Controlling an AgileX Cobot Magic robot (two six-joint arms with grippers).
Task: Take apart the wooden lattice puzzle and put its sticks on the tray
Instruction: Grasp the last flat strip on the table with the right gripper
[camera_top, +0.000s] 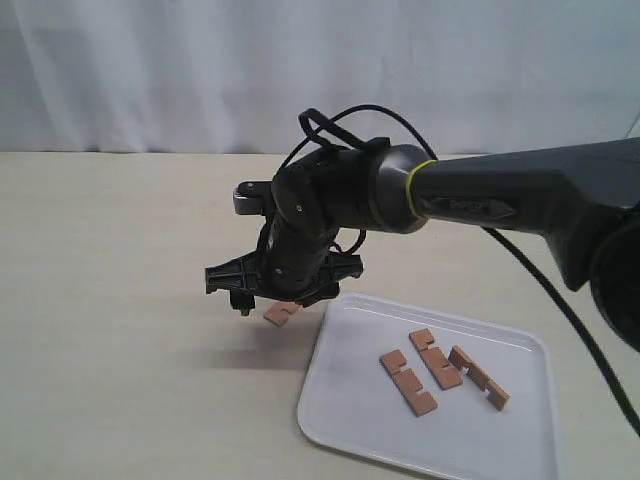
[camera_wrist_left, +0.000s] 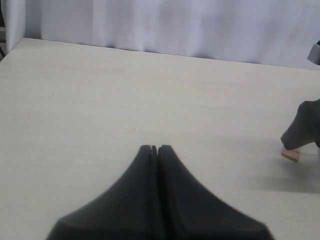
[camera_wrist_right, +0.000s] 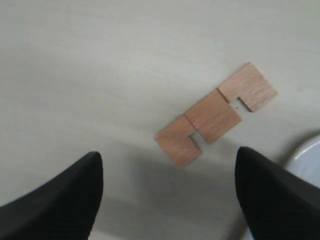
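Pale wood tabletop, white curtain behind. R gripper (camera_wrist_right: 167, 152) hangs w/ jaws spread wide, nothing between them, directly over the fourth stick (camera_wrist_right: 215, 115), which lies flat on the table, untouched. In ext. view that stick sits just off the tray (camera_top: 330, 400) at its 10 o'clock, half hidden under the gripper. Three sticks (camera_top: 435, 358) lie side by side near the tray's middle. R wrist view catches only a cut-off tray corner. L gripper (camera_wrist_left: 154, 148): fingers pressed together, empty.

A pale wood-grain table (camera_top: 120, 260) stands before a white curtain (camera_top: 150, 70), evenly lit.
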